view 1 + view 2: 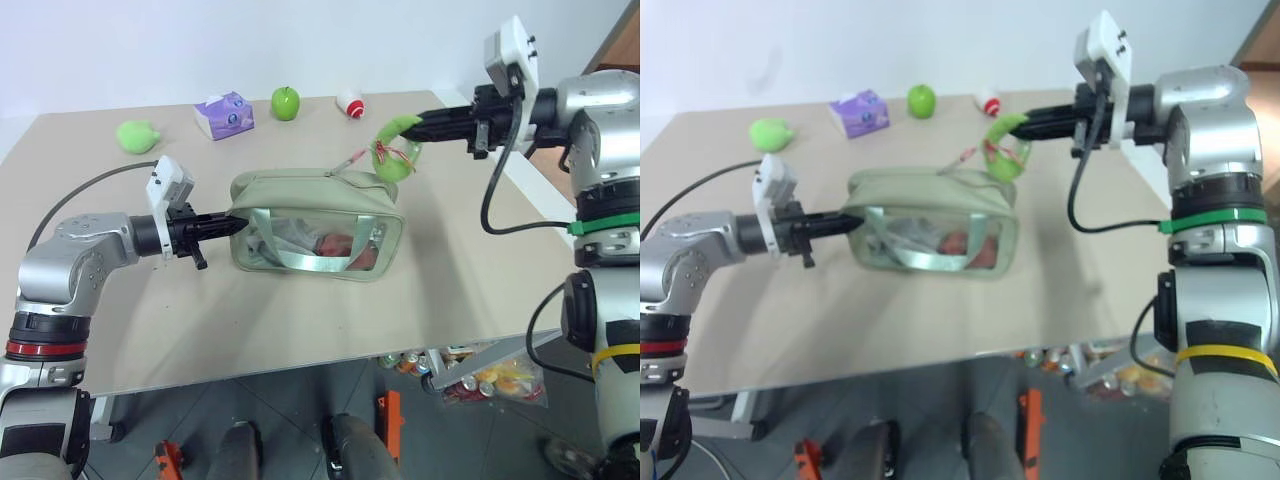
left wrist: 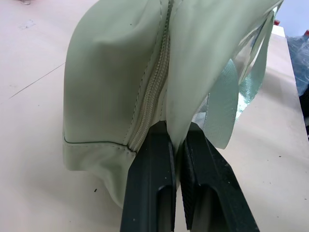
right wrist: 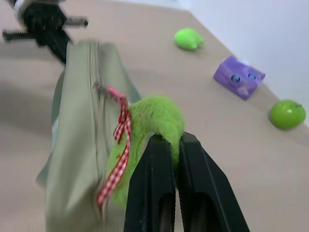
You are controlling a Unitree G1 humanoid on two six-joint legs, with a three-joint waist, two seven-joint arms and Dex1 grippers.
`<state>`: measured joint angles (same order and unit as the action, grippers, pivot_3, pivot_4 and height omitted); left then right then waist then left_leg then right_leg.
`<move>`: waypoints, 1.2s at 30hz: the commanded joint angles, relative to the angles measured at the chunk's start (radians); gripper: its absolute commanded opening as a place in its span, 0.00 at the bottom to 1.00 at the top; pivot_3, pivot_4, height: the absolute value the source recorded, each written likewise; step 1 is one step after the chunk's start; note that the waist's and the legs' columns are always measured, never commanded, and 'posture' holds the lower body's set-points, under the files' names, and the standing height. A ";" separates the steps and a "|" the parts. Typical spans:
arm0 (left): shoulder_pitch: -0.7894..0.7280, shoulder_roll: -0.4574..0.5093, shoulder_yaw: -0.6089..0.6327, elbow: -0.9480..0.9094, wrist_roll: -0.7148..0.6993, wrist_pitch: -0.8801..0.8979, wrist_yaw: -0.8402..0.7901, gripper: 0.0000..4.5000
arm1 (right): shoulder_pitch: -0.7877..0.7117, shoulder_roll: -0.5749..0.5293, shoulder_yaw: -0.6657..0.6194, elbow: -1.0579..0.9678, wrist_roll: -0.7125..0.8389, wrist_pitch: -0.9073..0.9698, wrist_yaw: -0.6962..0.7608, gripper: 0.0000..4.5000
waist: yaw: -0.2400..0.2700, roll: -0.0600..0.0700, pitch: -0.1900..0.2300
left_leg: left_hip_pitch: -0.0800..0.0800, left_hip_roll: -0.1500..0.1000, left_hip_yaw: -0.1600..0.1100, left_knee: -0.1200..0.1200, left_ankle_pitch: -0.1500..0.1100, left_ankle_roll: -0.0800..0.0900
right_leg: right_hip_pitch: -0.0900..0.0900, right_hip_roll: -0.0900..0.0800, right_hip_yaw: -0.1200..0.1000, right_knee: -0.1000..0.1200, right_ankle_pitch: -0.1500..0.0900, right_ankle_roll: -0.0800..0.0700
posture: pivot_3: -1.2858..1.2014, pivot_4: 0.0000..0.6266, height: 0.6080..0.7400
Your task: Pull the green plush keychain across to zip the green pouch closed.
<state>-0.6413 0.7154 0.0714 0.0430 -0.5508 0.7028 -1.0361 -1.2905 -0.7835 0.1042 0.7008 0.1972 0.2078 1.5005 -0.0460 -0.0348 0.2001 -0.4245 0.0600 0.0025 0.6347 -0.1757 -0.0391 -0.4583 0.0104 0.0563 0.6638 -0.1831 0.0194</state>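
The green pouch (image 1: 316, 225) sits mid-table, its clear side panel facing me and its top zipper (image 2: 154, 87) running lengthwise. My left gripper (image 1: 236, 222) is shut on the pouch's left end fabric, pinching it between its fingers (image 2: 149, 188). The green plush keychain (image 1: 393, 147), a lime fuzzy ring with a red checked ribbon (image 3: 117, 164), hangs above the pouch's right end, joined to the zipper pull by a taut cord. My right gripper (image 1: 412, 128) is shut on the keychain, raised above the table to the right of the pouch.
Along the back edge lie a loose lime plush blob (image 1: 138, 135), a purple tissue pack (image 1: 224, 114), a green apple (image 1: 286, 102) and a small red and white object (image 1: 350, 103). The table's right edge (image 1: 520, 200) passes under my right arm. Below the front edge, a bag of cans (image 1: 480, 378) sits on the floor.
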 commanded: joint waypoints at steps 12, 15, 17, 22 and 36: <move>-0.012 0.001 -0.007 0.001 -0.002 0.005 -0.013 0.00 | 0.250 -0.245 0.055 -0.140 -0.270 -0.251 -0.113 0.01 | -0.003 0.001 0.000 | 0.003 -0.003 0.001 0.000 0.000 0.000 | 0.001 -0.001 0.004 0.000 -0.001 0.000 | 0.52 0.24 1.00; -0.009 0.001 -0.007 -0.003 -0.004 0.007 -0.010 0.00 | 0.311 -0.217 0.049 -0.217 -0.242 -0.206 -0.129 0.01 | -0.002 0.001 0.000 | 0.002 -0.004 0.001 0.001 0.000 -0.001 | 0.002 -0.001 0.005 0.000 -0.001 0.001 | 0.52 0.24 1.00; 0.000 0.002 -0.002 -0.012 -0.009 0.010 -0.007 0.00 | 0.409 -0.163 0.079 -0.328 -0.239 -0.181 -0.158 0.01 | -0.002 0.000 0.000 | 0.002 -0.004 0.002 0.001 0.000 -0.001 | 0.001 -0.001 0.006 0.000 -0.001 0.001 | 0.52 0.24 1.00; 0.017 0.002 0.006 -0.029 -0.018 0.022 0.005 0.00 | 0.570 -0.062 0.189 -0.430 -0.360 -0.205 -0.263 0.01 | -0.002 0.000 -0.001 | 0.003 -0.004 0.000 0.000 0.000 -0.001 | 0.002 0.000 0.005 0.001 -0.001 0.002 | 0.52 0.24 1.00; 0.059 0.016 0.042 -0.082 -0.040 0.057 0.038 0.00 | 0.511 -0.018 0.238 -0.317 -0.433 -0.300 -0.262 0.01 | -0.009 -0.010 -0.006 | 0.018 -0.004 0.000 0.001 0.000 -0.001 | 0.016 0.000 0.006 0.000 -0.002 0.000 | 0.52 0.24 1.00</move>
<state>-0.5864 0.7179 0.0880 -0.0091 -0.5731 0.7507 -0.9972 -0.7616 -0.7810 0.3525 0.3723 -0.2407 -0.0870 1.2148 -0.0545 -0.0447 0.1941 -0.4064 0.0557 0.0026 0.6358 -0.1754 -0.0401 -0.4419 0.0101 0.0623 0.6639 -0.1847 0.0194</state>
